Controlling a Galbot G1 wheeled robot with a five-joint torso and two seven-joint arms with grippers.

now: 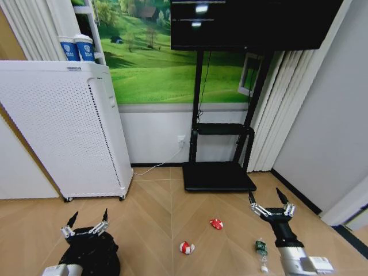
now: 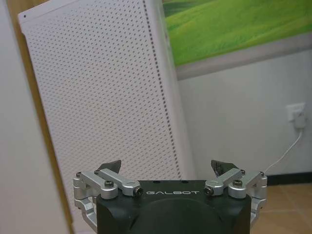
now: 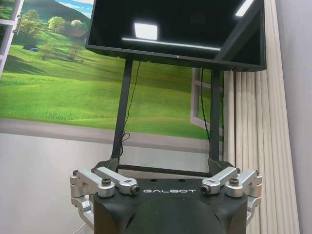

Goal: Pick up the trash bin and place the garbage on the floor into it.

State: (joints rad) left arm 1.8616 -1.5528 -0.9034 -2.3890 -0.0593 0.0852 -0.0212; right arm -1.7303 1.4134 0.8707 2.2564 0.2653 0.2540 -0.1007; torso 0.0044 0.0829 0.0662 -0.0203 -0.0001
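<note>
The bin (image 1: 92,256) stood directly under the left gripper (image 1: 87,223), whose jaws were wide and held nothing. The right gripper (image 1: 269,202) was also wide and empty; the garbage (image 1: 216,223) lay on the floor at about its 8 o'clock. From the wrist cameras one could read "GALBOT", before a white appliance (image 2: 107,97) and a screen (image 3: 178,29).

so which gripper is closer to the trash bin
Left. The left gripper hangs open right over the black trash bin; the right gripper, also open, is across the floor, by the small green bottle.
</note>
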